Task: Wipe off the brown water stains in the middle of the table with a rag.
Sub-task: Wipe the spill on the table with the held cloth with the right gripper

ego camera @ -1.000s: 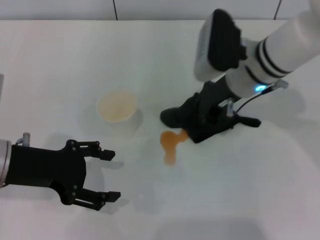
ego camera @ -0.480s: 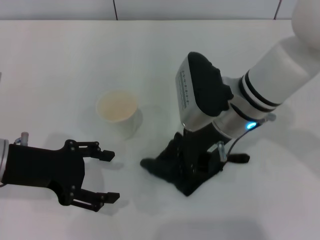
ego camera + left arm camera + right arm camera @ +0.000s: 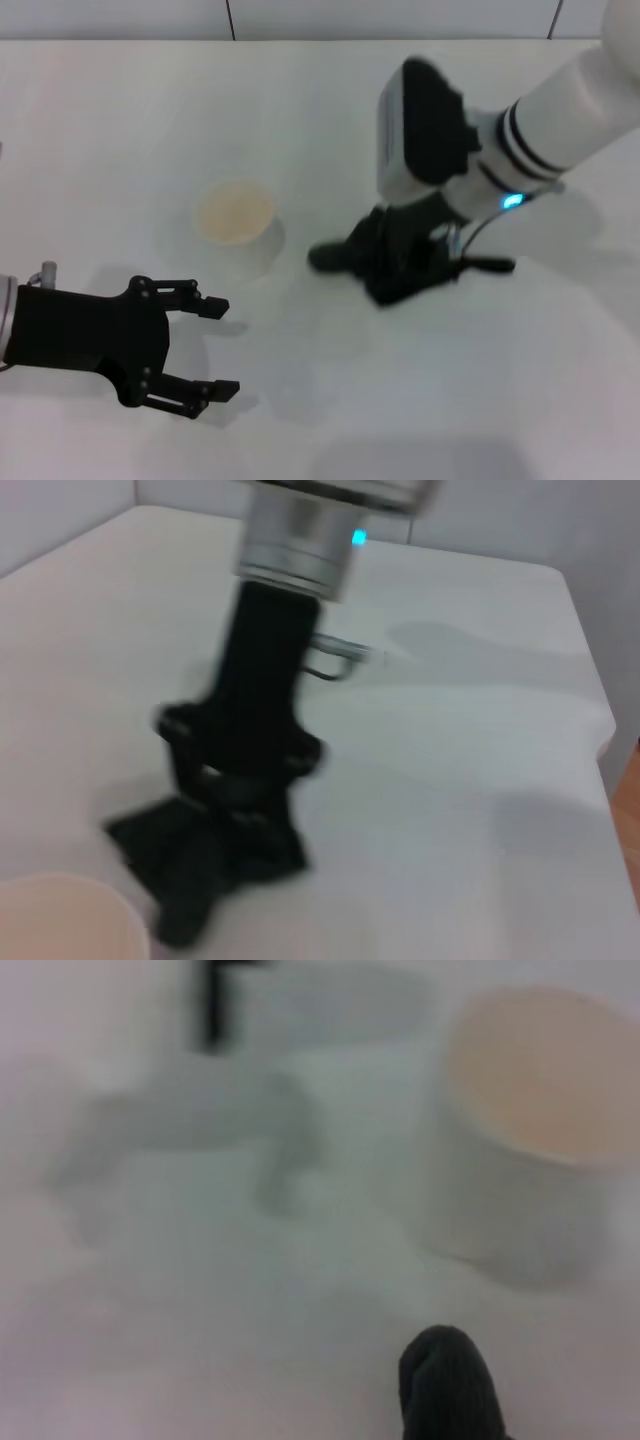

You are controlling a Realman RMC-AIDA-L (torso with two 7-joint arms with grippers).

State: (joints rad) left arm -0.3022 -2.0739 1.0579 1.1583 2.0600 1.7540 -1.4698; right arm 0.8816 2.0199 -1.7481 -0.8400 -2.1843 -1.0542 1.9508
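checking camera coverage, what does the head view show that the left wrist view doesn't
Only the head view shows the left end effector, open and held above the table's left side, plus the whole cup.

Only the left wrist view shows the floor beyond the table's edge.

Both show the right end effector pressing the black rag onto the table beside the cup. Neither shows any brown stain.

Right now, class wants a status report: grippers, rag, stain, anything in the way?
Right gripper shut on rag, pressed to table. Left gripper open, parked near edge. No brown stain visible. Paper cup stands beside rag, apart.
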